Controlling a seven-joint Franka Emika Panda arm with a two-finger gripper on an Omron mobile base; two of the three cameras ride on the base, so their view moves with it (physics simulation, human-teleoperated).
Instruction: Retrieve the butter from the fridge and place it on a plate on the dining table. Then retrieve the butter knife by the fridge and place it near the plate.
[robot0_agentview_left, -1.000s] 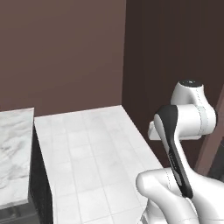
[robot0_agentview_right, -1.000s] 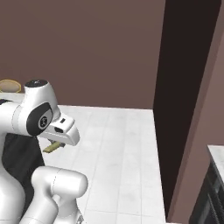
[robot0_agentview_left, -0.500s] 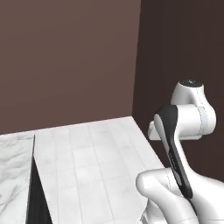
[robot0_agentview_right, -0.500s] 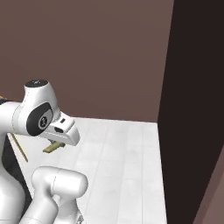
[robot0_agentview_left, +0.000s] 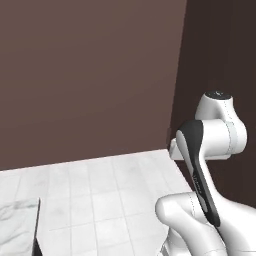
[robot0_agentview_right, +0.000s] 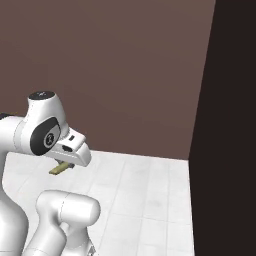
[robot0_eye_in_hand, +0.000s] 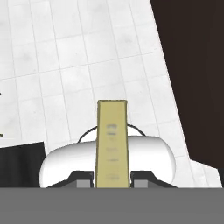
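The butter (robot0_eye_in_hand: 112, 144) is a pale yellow stick standing up between my two dark fingertips (robot0_eye_in_hand: 83, 178) in the hand view, with white floor tiles behind it. My gripper (robot0_eye_in_hand: 112, 180) is shut on its lower end. From the right base view the butter (robot0_agentview_right: 59, 169) pokes out to the left below the white hand, and the gripper (robot0_agentview_right: 64, 166) is held close in front of the arm, well above the floor.
White tiled floor (robot0_agentview_left: 110, 200) runs up to a brown wall (robot0_agentview_left: 90, 75). A darker wall panel (robot0_agentview_right: 230, 125) stands on the right. The corner of a marble top (robot0_agentview_left: 17, 225) with a dark side shows at the lower left of the left base view.
The whole picture has shifted, so the base has moved: the marble top slid down and mostly out, and the dark panel on the right changed place. The butter stays gripped.
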